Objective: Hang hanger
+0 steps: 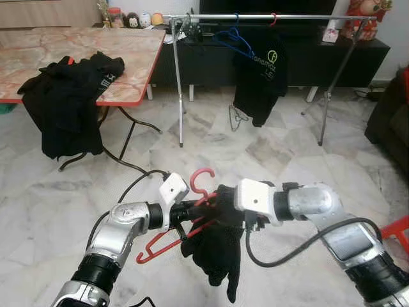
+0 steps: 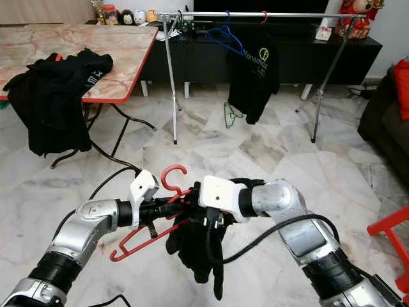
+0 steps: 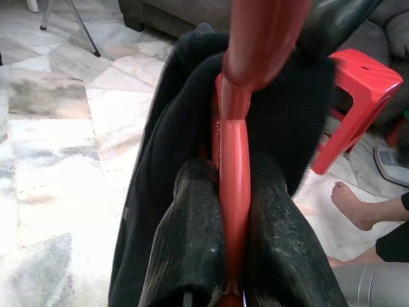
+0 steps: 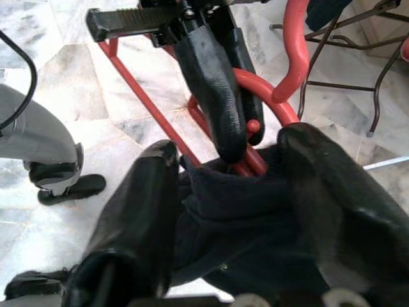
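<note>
- Left gripper (image 3: 233, 236) has its fingers clamped on the red hanger (image 1: 192, 220), held high over the marble floor (image 1: 268, 153).
- Right gripper (image 4: 233, 173) has its fingers open around the black garment (image 1: 214, 252) draped over that hanger.
- Clothes rail (image 1: 268, 16) stands well ahead.

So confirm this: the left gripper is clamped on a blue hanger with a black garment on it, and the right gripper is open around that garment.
Not quite: the hanger is red, not blue, as the left wrist view shows. The rest holds: the left gripper is clamped on it, the black garment hangs from it, and the right gripper is open around that garment.
</note>
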Controlling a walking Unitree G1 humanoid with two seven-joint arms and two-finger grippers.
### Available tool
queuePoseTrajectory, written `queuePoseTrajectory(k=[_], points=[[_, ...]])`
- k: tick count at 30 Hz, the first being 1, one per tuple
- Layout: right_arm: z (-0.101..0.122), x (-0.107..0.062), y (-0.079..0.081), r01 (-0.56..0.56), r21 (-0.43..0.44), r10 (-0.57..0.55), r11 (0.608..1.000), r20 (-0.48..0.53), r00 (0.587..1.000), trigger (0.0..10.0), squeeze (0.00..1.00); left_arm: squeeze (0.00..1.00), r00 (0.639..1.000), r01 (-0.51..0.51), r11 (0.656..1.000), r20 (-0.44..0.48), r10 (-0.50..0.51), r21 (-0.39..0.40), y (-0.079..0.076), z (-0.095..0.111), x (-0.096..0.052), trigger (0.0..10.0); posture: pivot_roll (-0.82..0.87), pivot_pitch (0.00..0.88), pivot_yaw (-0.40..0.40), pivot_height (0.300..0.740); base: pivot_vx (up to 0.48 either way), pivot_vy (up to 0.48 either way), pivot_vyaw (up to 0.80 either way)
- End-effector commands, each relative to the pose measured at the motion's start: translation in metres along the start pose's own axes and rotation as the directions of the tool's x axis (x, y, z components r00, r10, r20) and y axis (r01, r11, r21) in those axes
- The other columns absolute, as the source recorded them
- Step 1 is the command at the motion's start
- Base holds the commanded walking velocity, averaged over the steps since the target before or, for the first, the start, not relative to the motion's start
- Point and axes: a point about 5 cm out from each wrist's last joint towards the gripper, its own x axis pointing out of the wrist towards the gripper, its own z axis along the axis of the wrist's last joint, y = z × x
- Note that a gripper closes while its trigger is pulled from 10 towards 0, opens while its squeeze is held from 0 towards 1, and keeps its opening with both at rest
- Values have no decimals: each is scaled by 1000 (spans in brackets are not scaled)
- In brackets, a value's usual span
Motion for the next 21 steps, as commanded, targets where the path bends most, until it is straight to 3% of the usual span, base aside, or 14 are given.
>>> queuePoseTrajectory(k=[1,8,12,13,14,21], points=[[6,-4,2,-6,-15,6,1000,9,1000,10000,1000,0,999,2,999,39,-4,41,3,12,2,10000,-127,0,-43,740,0,0,0],[13,-18,-3,57,-28,-56,998,35,998,10000,1000,0,1000,9,999,29,-10,40,2,8,0,10000,-129,0,-43,740,0,0,0],[14,-36,-27,212,-45,-210,976,42,977,10000,1000,0,1000,31,999,-1,-31,42,2,4,-2,10000,-135,0,-43,740,0,0,0],[14,-36,-27,212,-45,-210,976,42,977,10000,1000,0,1000,31,999,-1,-31,42,2,4,-2,10000,-135,0,-43,740,0,0,0],[9,-40,-30,202,-47,-202,978,14,979,10000,0,0,999,45,998,-15,-44,46,1,2,-4,10000,-135,0,-43,740,0,0,0],[-9,-47,-30,121,-24,-122,992,-39,992,10000,0,0,995,85,994,-51,-82,73,0,-1,-12,10000,-132,0,-45,740,0,0,0]])
